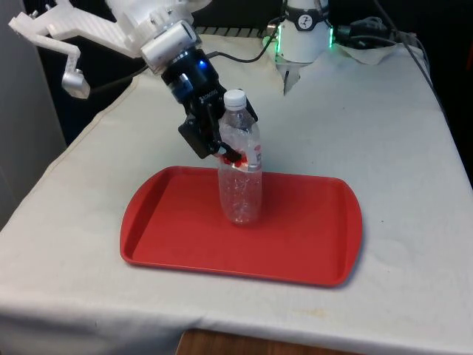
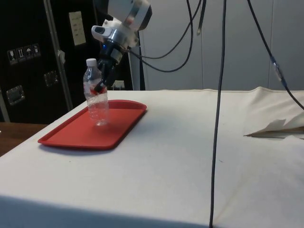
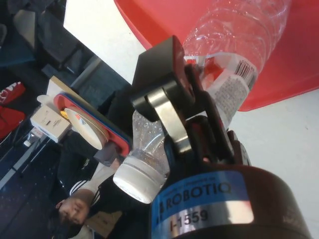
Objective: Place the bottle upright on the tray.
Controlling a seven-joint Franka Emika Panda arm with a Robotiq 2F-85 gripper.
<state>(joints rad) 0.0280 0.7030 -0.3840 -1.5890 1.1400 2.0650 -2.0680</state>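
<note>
Bottle (image 1: 240, 174): held between the fingers at label height, base below the grip on or just above the red tray (image 1: 170, 229); contact unclear.
Long axis: upright, white cap above the fingers.
Gripper (image 1: 222, 144): closed narrowly on the bottle's upper body, reaching in aslant.
Next, as judged: release, withdraw sideways.

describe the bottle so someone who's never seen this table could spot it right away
On the white-clothed table lies a red tray. Standing upright on it, held by the black gripper, is the bottle: clear plastic, white cap, red-and-white label.
</note>
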